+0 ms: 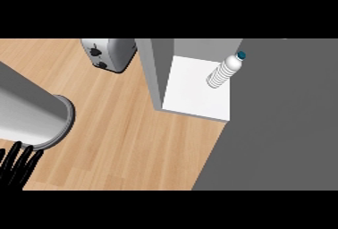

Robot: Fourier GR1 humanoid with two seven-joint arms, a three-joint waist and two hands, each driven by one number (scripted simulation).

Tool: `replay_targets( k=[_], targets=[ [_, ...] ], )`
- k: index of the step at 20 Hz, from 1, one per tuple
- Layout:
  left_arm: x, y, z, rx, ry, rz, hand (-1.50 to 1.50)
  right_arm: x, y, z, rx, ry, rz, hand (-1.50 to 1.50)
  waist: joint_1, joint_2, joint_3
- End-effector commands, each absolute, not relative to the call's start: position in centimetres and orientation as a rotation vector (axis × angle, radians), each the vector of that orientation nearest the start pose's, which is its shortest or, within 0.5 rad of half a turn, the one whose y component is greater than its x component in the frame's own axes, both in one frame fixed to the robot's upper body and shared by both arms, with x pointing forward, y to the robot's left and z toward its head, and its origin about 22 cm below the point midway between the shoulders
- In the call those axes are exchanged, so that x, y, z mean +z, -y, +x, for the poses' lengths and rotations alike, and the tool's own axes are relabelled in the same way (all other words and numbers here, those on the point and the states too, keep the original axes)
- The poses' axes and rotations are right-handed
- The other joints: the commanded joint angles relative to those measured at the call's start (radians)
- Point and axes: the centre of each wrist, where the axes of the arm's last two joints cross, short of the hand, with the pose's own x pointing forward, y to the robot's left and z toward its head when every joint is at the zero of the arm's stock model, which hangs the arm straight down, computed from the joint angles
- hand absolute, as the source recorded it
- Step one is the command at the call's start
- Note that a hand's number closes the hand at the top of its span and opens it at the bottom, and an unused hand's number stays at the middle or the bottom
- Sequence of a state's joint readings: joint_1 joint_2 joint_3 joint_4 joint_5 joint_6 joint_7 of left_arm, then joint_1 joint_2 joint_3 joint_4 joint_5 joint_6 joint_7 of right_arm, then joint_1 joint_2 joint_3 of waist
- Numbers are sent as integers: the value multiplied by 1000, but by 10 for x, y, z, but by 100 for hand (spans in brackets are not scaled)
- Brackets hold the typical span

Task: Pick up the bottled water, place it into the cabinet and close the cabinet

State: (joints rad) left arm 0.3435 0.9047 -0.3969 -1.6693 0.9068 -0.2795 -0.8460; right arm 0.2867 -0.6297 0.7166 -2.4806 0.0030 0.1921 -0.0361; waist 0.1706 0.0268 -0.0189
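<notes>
The bottled water [226, 71], clear and ribbed with a teal cap, stands on the white shelf [193, 96] inside the cabinet, close to the shelf's right side. The cabinet's grey side wall [149, 71] rises to the left of the shelf. A broad grey panel [284, 125], which looks like the cabinet door, fills the right side and borders the shelf's right edge. My left hand [16, 163] shows at the lower left edge below a grey cylinder [26, 112], fingers straight, holding nothing and far from the bottle. My right hand is out of sight.
A silver toaster [109, 53] sits on the wooden counter [132, 143] at the back, just left of the cabinet. Bare wood runs between the grey cylinder and the cabinet.
</notes>
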Motion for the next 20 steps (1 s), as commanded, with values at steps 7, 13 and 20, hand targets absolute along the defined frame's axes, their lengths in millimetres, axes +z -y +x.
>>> replay_targets(
  k=[7, 13, 20],
  targets=[
    [22, -363, 142, -31, 1842, -574, -150, 132, 164, 106, 849, 1706, 684, 150, 17, 23, 1],
    [31, -371, 147, -51, 1857, -579, -150, 124, 158, 116, 715, 1638, 764, 150, 31, 30, 5],
    [34, -374, 152, -39, 1869, -570, -150, 115, 142, 149, 638, 1544, 896, 150, 33, 33, 8]
  ],
)
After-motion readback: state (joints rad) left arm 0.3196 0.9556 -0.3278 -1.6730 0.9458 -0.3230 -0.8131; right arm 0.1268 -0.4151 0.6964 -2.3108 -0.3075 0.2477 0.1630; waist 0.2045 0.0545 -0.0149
